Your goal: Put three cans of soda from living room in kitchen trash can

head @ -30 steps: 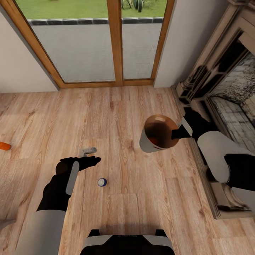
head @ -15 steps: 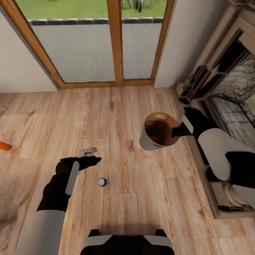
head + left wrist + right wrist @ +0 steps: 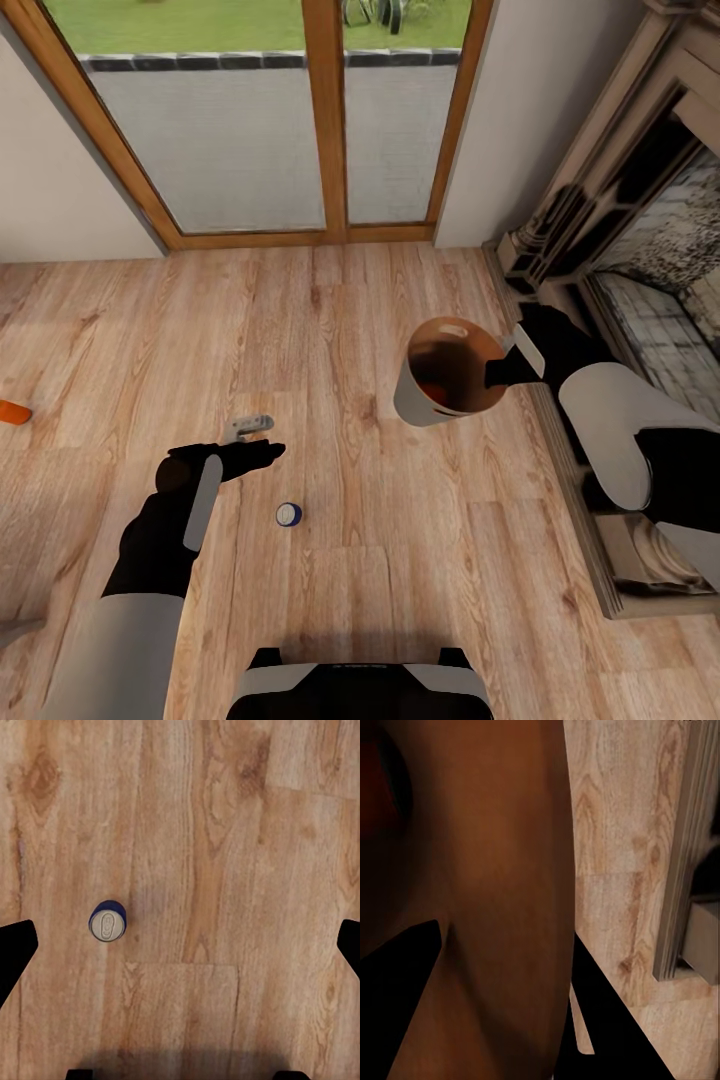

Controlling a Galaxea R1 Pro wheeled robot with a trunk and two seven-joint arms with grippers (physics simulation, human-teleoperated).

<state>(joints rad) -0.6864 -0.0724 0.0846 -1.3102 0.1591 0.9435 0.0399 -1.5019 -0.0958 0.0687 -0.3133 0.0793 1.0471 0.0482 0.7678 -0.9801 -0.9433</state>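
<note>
Wood-plank floor [image 3: 330,320], brick fireplace [image 3: 640,230], glass doors [image 3: 300,130]

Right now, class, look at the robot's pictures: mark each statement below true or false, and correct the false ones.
1. The right gripper holds the bin by its rim, off the floor. True.
2. The blue can lies on its side. False: it stands upright, silver top showing.
3. The left gripper is shut on the blue can. False: it is open and empty above the wood floor.
4. An orange thing lies inside the bin. True.
5. Another orange thing lies on the floor at the left edge. True.
</note>
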